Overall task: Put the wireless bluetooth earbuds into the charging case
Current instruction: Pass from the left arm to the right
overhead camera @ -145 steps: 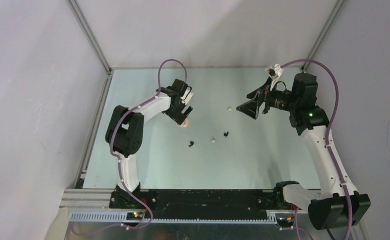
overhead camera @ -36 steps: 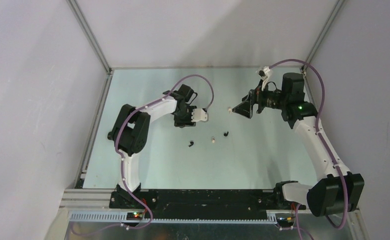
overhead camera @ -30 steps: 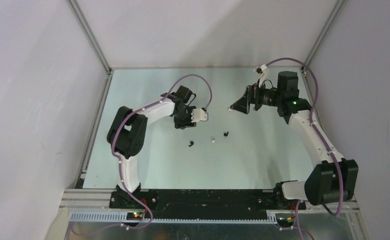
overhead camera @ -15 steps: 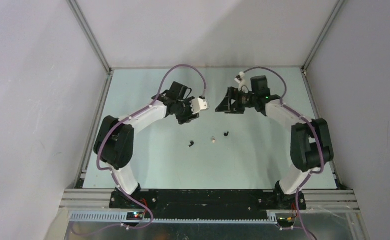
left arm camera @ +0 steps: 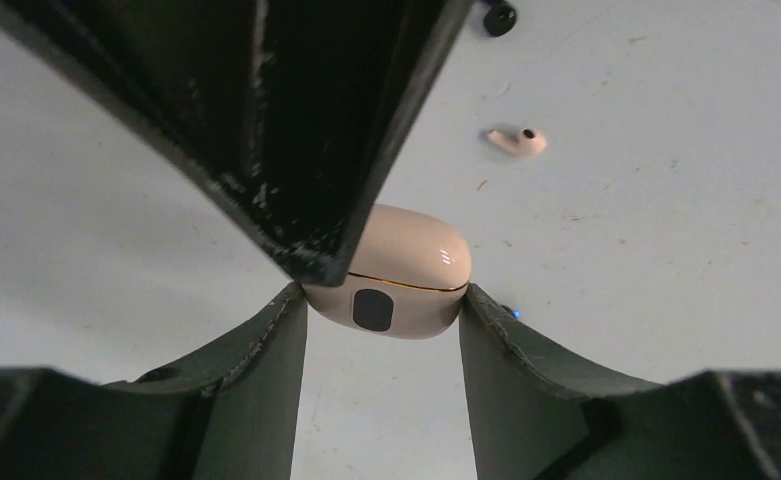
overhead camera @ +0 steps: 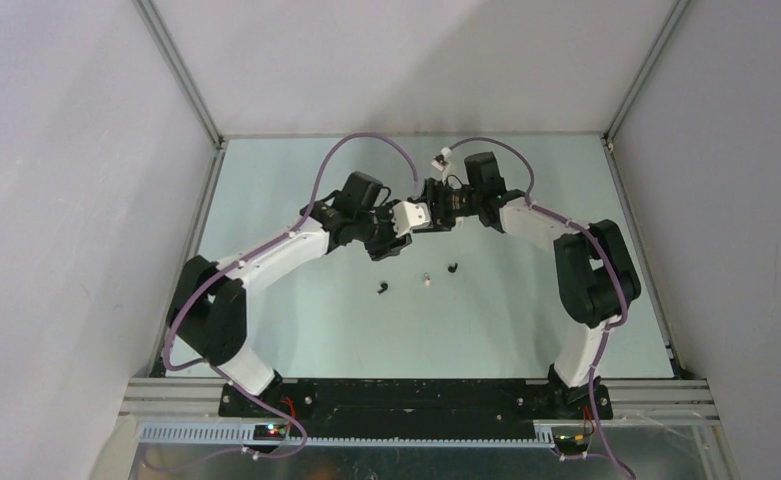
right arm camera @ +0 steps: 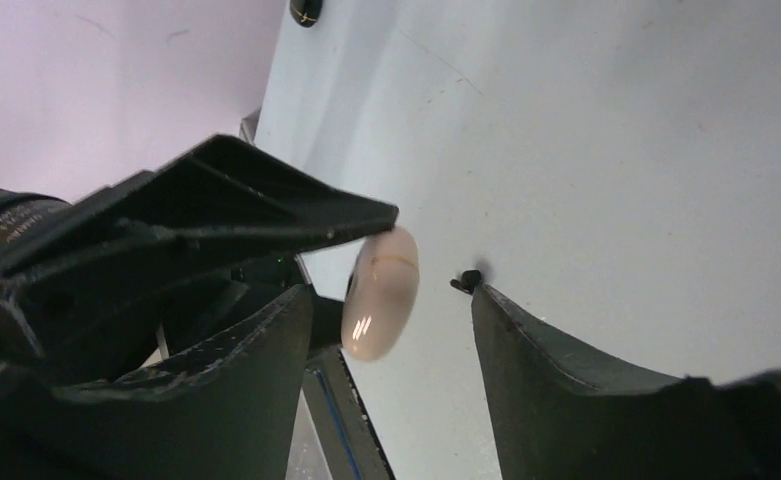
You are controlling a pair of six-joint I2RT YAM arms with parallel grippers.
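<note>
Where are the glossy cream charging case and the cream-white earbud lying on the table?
glossy cream charging case (left arm camera: 406,255): left wrist view, on its upper shell above the seam.
cream-white earbud (left arm camera: 516,141): left wrist view, on the middle of its body.

the charging case (left arm camera: 398,272) looks like smooth, glossy cream plastic, the black fingers (left arm camera: 526,385) gripping it are matt and scuffed, and the pale table (left arm camera: 666,250) is smooth, faintly scratched.

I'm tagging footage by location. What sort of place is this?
Likely a lab robot test cell: plain white panels in aluminium framing enclose a pale tabletop, with two arms bolted to a base rail.
</note>
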